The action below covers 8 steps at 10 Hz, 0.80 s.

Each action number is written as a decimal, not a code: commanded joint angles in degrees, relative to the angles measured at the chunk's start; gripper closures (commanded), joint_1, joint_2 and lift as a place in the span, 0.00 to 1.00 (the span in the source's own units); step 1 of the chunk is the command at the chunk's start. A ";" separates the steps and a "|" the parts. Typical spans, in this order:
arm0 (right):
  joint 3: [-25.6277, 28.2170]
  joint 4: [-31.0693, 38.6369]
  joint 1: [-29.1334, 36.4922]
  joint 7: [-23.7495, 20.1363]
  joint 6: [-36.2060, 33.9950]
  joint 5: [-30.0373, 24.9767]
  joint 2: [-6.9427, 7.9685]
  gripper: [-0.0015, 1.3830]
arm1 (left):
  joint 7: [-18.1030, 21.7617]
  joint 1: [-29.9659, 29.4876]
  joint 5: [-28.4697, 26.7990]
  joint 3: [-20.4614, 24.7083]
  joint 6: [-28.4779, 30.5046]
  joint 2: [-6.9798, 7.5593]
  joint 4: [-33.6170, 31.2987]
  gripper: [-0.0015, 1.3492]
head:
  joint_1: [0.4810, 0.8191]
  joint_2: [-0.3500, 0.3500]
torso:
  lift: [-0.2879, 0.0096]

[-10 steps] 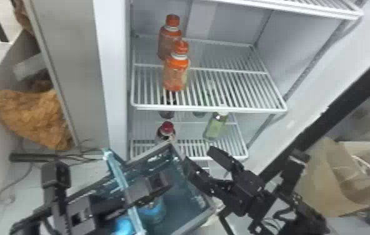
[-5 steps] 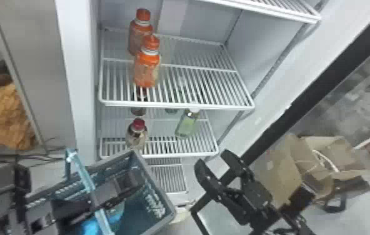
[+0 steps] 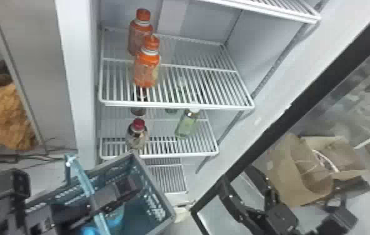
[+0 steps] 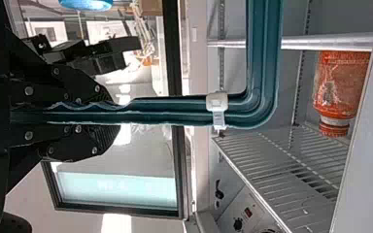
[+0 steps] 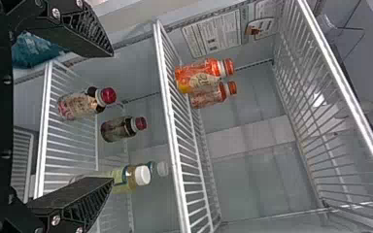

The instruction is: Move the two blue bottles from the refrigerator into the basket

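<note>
The left pincer (image 4: 114, 115) grips the handle (image 4: 175, 110) of the basket (image 3: 154, 204); hold it level, blue bottles (image 3: 115, 220) inside, with the wide-open, empty right pincer (image 5: 112, 116) clear.

You've got blue bottles (image 3: 115, 220) in basket (image 3: 156, 187) | orange bottles (image 3: 146, 70) on fridge shelf (image 3: 225, 93) | your right gripper (image 3: 237, 175) right of basket, fingers apart
</note>
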<state>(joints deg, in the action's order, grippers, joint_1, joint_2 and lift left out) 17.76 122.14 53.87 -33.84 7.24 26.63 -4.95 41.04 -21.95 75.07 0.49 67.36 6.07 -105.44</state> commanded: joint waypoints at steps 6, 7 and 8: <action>4.52 7.30 7.72 0.79 2.18 -4.80 3.10 0.10 | 0.00 -0.54 0.00 0.88 0.00 -0.53 0.05 0.89 | 0.63 0.00 | 0.93; 5.09 7.30 8.00 1.05 2.04 -5.14 3.72 0.10 | 0.00 -0.54 0.00 1.00 0.00 -0.62 0.05 0.89 | 0.63 0.00 | 0.93; 5.66 7.30 8.15 1.23 2.04 -5.60 4.07 0.10 | 0.00 -0.40 0.00 1.00 0.00 -0.71 -0.09 0.89 | 0.63 0.00 | 0.93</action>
<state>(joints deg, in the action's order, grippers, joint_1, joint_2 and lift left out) 23.11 129.42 61.88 -32.61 9.32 21.31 -1.13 41.05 -22.43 75.06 1.44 67.36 5.40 -105.47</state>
